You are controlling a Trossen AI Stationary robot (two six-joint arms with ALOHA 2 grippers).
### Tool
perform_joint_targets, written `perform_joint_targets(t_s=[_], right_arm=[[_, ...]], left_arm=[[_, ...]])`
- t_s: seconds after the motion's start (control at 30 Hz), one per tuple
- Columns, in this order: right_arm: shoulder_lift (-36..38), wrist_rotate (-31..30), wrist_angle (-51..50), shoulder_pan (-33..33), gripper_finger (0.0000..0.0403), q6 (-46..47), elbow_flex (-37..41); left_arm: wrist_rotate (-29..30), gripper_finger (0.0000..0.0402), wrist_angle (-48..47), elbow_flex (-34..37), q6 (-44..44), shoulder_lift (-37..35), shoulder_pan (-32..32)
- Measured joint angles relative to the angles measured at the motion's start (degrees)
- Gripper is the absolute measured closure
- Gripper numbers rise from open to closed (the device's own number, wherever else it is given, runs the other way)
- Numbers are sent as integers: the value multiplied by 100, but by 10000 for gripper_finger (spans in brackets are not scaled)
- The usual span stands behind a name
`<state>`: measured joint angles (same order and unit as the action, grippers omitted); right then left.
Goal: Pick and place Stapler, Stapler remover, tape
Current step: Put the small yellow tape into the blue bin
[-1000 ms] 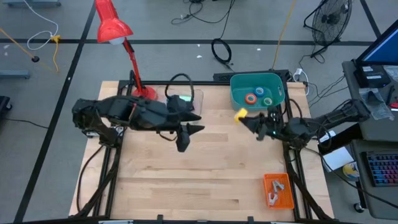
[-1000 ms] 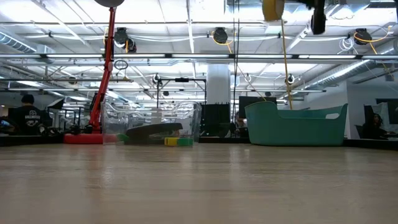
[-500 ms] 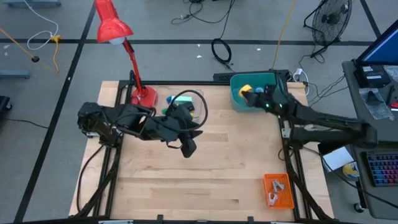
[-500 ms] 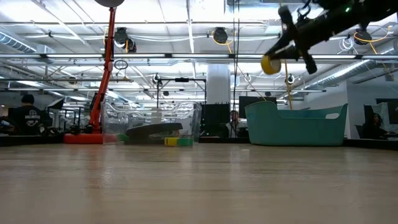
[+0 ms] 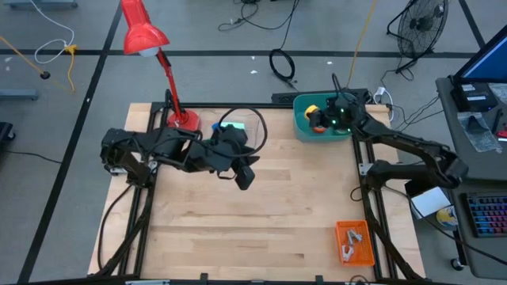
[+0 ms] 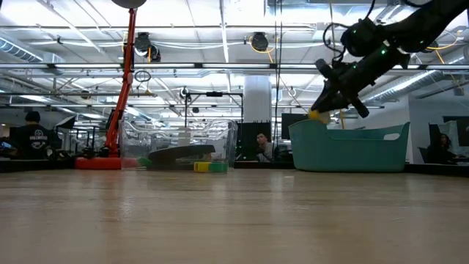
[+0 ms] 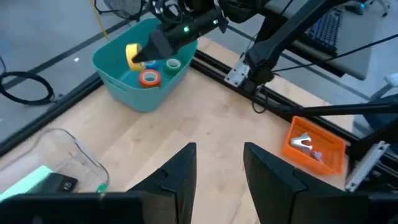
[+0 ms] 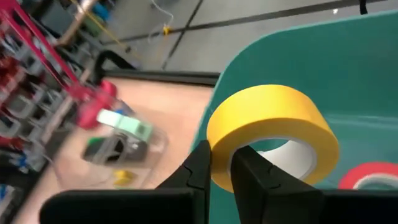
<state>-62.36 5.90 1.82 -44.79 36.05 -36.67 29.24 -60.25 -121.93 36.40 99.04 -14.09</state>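
My right gripper (image 5: 318, 117) is shut on the yellow tape roll (image 8: 273, 127) and holds it over the teal bin (image 5: 348, 103) at the table's far right. In the low view the roll (image 6: 318, 115) is level with the bin's rim (image 6: 352, 136). An orange roll (image 7: 149, 77) and a green roll (image 7: 172, 63) lie on the bin's floor; the blue roll is partly hidden. My left gripper (image 7: 217, 165) is open and empty above the middle of the table (image 5: 245, 176). My right gripper pinches the yellow roll's wall (image 8: 219, 134), one finger (image 8: 252, 168) inside the hole and one (image 8: 198, 163) outside. The fingers slant down from the table's right side. The roll is lifted clear above the bin's inside, tilted.
A clear container (image 5: 242, 127) with a dark and green thing stands at the far middle beside a red lamp (image 5: 150, 47). An orange tray (image 5: 354, 241) with a metal piece lies at the near right. Bare wood lies between them.
My right gripper has carried the yellow roll from over the table just in front of the bin toward the far edge and over the bin, then down to rim height. It has stayed shut on the roll.
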Motion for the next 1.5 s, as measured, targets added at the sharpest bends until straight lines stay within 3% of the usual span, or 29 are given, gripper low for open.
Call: perform_joint_targets(t_s=[0.27,0.67,0.97,1.5], right_arm=[[-880,39,-314,-9,373,-986,-596],[-2195,-281,-2257,-65,372,-2030,-2060],[-2738,-279,-2561,-138,371,-2355,-2124],[-2760,-293,-2531,-138,372,-2829,-2124]], left_arm=[[-268,268,-18,0,-291,0,269],[-283,268,-360,0,-306,0,374],[-221,268,-351,0,-278,0,378],[-194,268,-334,0,-157,0,378]])
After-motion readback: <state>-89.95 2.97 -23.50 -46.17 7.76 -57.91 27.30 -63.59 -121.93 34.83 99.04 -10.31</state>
